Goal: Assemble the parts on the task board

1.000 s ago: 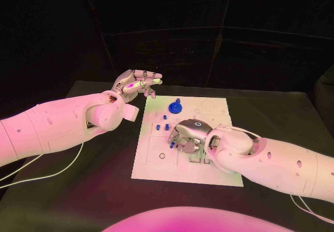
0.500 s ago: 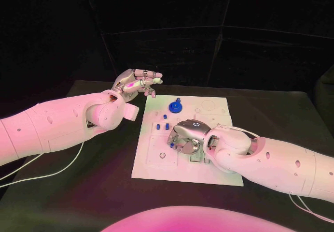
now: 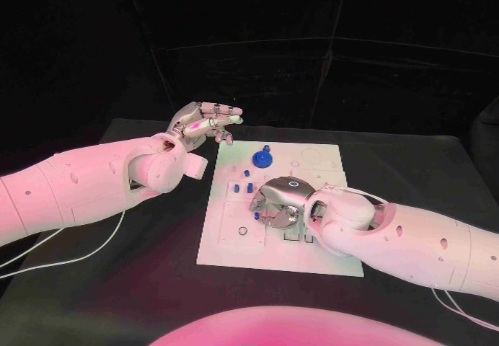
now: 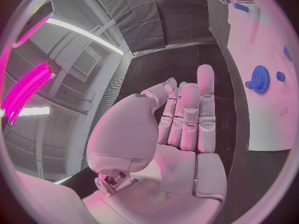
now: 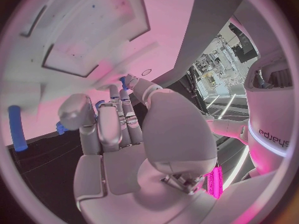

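A: Task board [image 3: 234, 249] lies mid-table, unmoved. Right hand [image 3: 279, 205]?
B: It has barely shifted over the board's centre; grip cannot be judged.
A: Left hand [image 3: 202, 122]?
B: Stays raised off-board, empty, fingers apart. Blue gear [image 3: 263, 158] untouched at the far end; no progress.

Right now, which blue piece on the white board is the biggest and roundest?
The round blue gear near the far end of the white task board. The other blue pieces are small pegs and a larger cylinder.

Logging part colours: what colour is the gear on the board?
Blue gear, clearest in the left wrist view.
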